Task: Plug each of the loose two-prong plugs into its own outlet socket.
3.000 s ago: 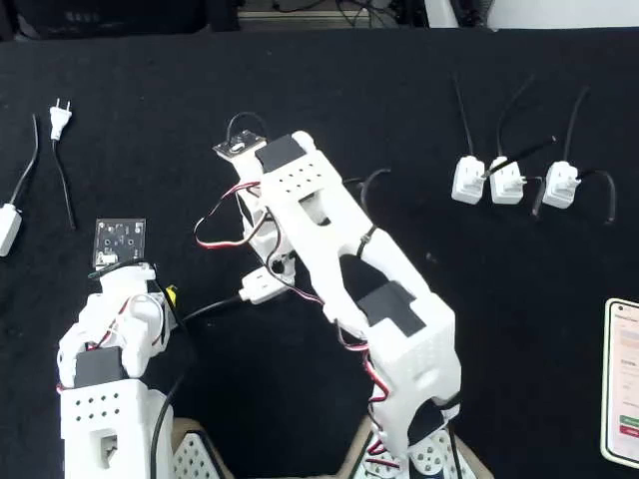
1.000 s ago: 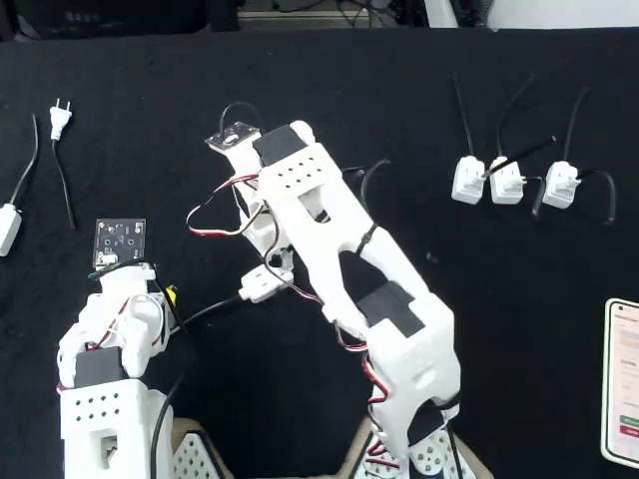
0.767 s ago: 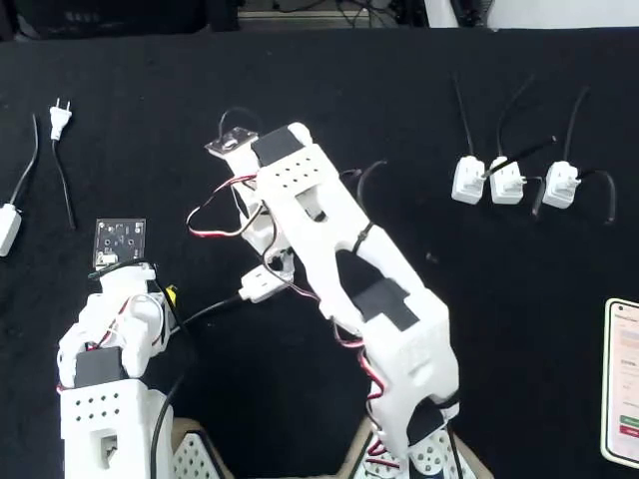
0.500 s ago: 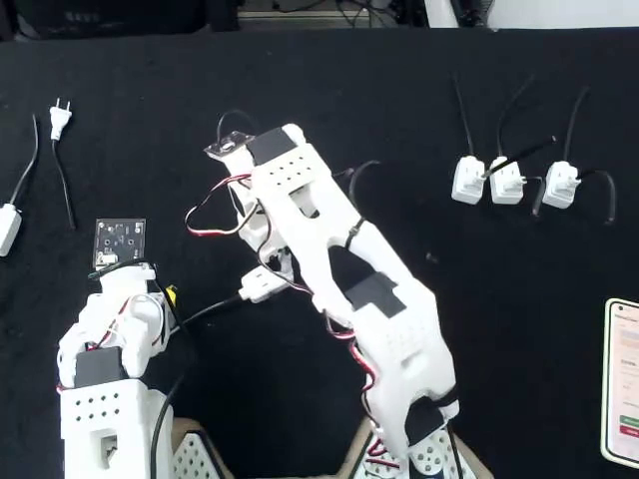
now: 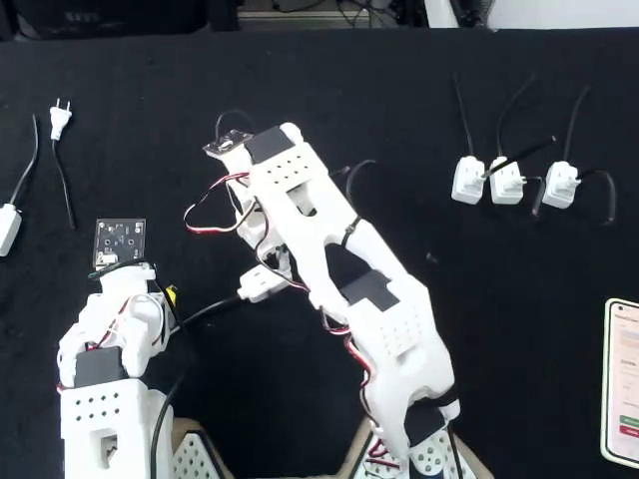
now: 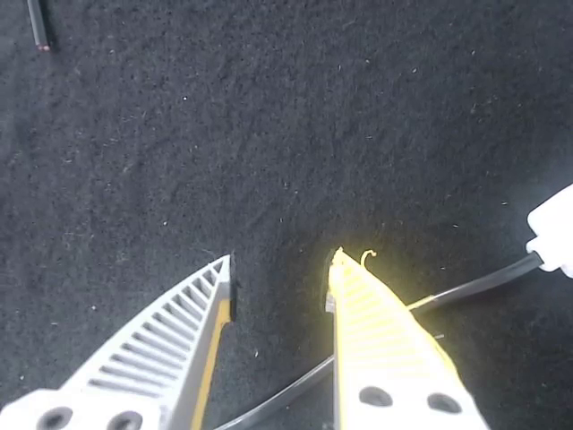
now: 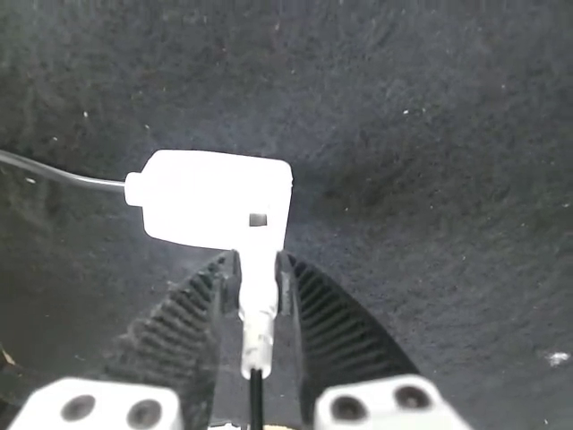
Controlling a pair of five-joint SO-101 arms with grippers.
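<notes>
Nearest, the left gripper hangs low over the black cloth at the near left. Its jaws are spread wide and hold nothing. A black cable runs under it along the cloth.

Further in, near the middle of the table, the right gripper is clamped tight on the thin neck of a white plug. The front of the plug sits against the face of a white socket. The prongs are hidden, so I cannot tell whether they are fully in.

The main risk is that the socket lies loose on the cloth and nothing braces it. A push on the plug would likely slide or turn it rather than seat the prongs. Because the grip is on the neck, the plug could also pivot between the pads and go in crooked. If the jaws let go before it is seated, the stiff cable may pull the plug back out. The socket's cable also passes close to the left arm and could snag.

Farther off, a loose plug waits at the far left, well apart from a spare socket at the left edge. Three sockets sit in a row at the far right and look already plugged.
</notes>
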